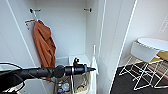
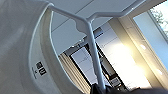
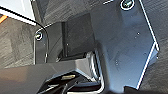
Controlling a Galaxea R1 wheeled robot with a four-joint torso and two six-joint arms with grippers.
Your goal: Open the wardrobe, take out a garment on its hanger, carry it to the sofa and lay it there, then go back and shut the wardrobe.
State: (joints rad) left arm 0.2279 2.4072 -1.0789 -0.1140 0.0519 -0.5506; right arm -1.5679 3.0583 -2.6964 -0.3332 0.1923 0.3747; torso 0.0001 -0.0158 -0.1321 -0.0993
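The white short-sleeved garment of thin cloth (image 2: 17, 50) hung on its slim white hanger (image 2: 87, 27), and the hanger's stem ran straight down into the dark tips of the left gripper (image 2: 101, 88), whose jaws looked clamped on that stem. Garment and hanger were therefore at the end of the left arm, in front of the open tall white wardrobe (image 1: 70, 30) and near its right side. The long rust-orange garment (image 1: 43, 45) hung from a short black peg at the left.

To do this step well, I judged the grip should stay firm on the thin stem and the wrist level, since limp cloth swings and can slide off a tilted hanger. The load should also come out clear of the door edge and of the open box of odds and ends (image 1: 66, 86) on the wardrobe floor.

The left wrist view showed the hold itself, the collar with its small dark label, and ceiling and window beyond. The head view gave none of that: there the load was no more than a pale sliver beside the gripper tip. It gave the setting instead, with a white wire-legged chair (image 1: 142, 53) and a round white table (image 1: 155, 42) off to the right. From the right wrist view, with dark floor behind the robot's own plate, I could not tell the state of the right gripper
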